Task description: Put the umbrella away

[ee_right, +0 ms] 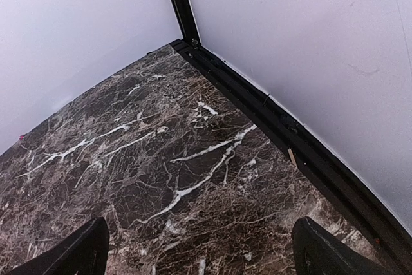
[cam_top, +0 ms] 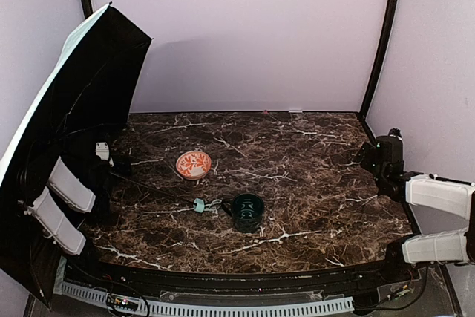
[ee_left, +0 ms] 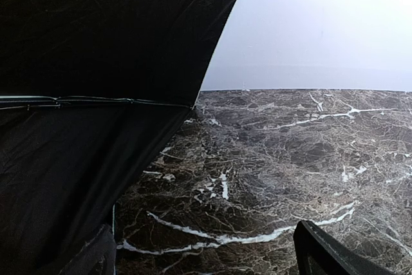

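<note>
From above, the umbrella (cam_top: 74, 109) stands open on its side at the left edge of the worktop (cam_top: 312, 183), black underside facing inward. Its handle (cam_top: 199, 204) lies just beside the cup (cam_top: 247, 211), near the bowl (cam_top: 193, 163). In the left wrist view, the left tool (ee_left: 205, 239) is spread wide and holds nothing, with the canopy close on its left. In the right wrist view, the right tool (ee_right: 201, 233) is also spread wide above the worktop's far corner.

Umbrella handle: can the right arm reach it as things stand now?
Probably only with care: the dark green cup stands close beside the umbrella handle on the right gripper's side, so a straight approach would meet it first.
</note>
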### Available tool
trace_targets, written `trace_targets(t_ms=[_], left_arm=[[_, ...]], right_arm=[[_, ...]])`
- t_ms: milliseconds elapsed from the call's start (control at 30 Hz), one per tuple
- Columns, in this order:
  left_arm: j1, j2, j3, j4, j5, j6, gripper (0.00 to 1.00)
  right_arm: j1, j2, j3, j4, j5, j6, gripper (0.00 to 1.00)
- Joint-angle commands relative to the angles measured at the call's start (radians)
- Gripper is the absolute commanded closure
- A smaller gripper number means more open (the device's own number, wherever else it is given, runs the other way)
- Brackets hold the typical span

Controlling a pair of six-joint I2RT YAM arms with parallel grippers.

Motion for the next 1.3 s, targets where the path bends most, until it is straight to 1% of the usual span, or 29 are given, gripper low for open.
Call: trace_targets(t_ms=[0, 133, 267, 333, 400, 433, 467, 533, 567, 600, 633, 667, 700, 733, 767, 800, 867, 900, 967, 1067, 1133, 1167, 1267], left_arm=[[0.003, -0.010, 0.011, 0.025, 0.009, 0.003, 0.01], [0.004, -0.011, 0.014, 0.020, 0.012, 0.003, 0.01], [0.002, -0.012, 0.011, 0.023, 0.011, 0.002, 0.01], [0.003, -0.019, 0.004, 0.037, 0.000, 0.007, 0.01], [0.004, -0.065, -0.005, -0.014, -0.014, -0.017, 0.01], [0.003, -0.074, -0.020, 0.000, -0.001, -0.011, 0.01], [-0.001, -0.074, -0.036, 0.066, 0.004, 0.016, 0.01], [-0.036, -0.126, -0.039, 0.046, -0.086, 0.035, 0.01], [-0.052, -0.165, -0.028, -0.005, -0.108, 0.046, 0.01], [-0.061, -0.199, -0.006, -0.077, -0.115, 0.048, 0.01], [-0.067, -0.224, 0.029, -0.204, -0.116, 0.039, 0.01], [-0.068, -0.235, 0.063, -0.286, -0.120, 0.025, 0.01], [-0.070, -0.237, 0.096, -0.337, -0.141, 0.010, 0.01], [-0.070, -0.235, 0.103, -0.356, -0.149, -0.001, 0.01], [-0.071, -0.232, 0.101, -0.352, -0.140, 0.000, 0.01], [-0.074, -0.230, 0.093, -0.338, -0.125, 0.009, 0.01], [-0.085, -0.217, 0.086, -0.309, -0.127, 0.046, 0.01], [-0.093, -0.207, 0.089, -0.306, -0.140, 0.067, 0.01], [-0.107, -0.173, 0.103, -0.308, -0.176, 0.112, 0.01], [-0.123, -0.123, 0.138, -0.322, -0.230, 0.154, 0.01], [-0.125, -0.103, 0.148, -0.324, -0.242, 0.158, 0.01], [-0.126, -0.100, 0.150, -0.323, -0.240, 0.156, 0.01], [-0.132, -0.103, 0.148, -0.323, -0.229, 0.147, 0.01]], right_arm=[[-0.009, -0.013, -0.009, 0.042, 0.014, 0.016, 0.00], [-0.009, -0.055, -0.009, 0.018, -0.005, 0.017, 0.00], [-0.009, -0.113, -0.060, 0.112, -0.106, -0.046, 0.00], [-0.010, -0.135, -0.077, 0.154, -0.192, -0.088, 0.00], [-0.010, -0.151, -0.070, 0.158, -0.329, -0.156, 0.00], [-0.010, -0.159, -0.058, 0.146, -0.390, -0.186, 0.00], [-0.011, -0.162, -0.041, 0.126, -0.444, -0.203, 0.00], [-0.009, -0.163, 0.001, 0.093, -0.579, -0.224, 0.00], [-0.009, -0.159, 0.020, 0.082, -0.659, -0.224, 0.01], [-0.008, -0.152, 0.045, 0.075, -0.738, -0.215, 0.05], [-0.007, -0.141, 0.069, 0.069, -0.808, -0.199, 0.11], [0.002, -0.124, 0.097, 0.061, -0.871, -0.174, 0.17], [0.027, -0.104, 0.127, 0.050, -0.908, -0.152, 0.25], [0.069, -0.085, 0.175, 0.029, -0.926, -0.142, 0.36], [0.136, -0.063, 0.215, -0.002, -0.921, -0.161, 0.43], [0.215, -0.043, 0.250, -0.040, -0.901, -0.194, 0.49], [0.418, 0.003, 0.320, -0.131, -0.818, -0.301, 0.57], [0.509, 0.031, 0.340, -0.157, -0.790, -0.341, 0.59], [0.679, 0.085, 0.354, -0.147, -0.756, -0.381, 0.63], [0.842, 0.176, 0.365, -0.091, -0.681, -0.414, 0.65], [0.939, 0.267, 0.407, -0.089, -0.625, -0.466, 0.65], [0.980, 0.309, 0.432, -0.087, -0.617, -0.489, 0.67], [1.059, 0.431, 0.498, -0.074, -0.610, -0.528, 0.71]])
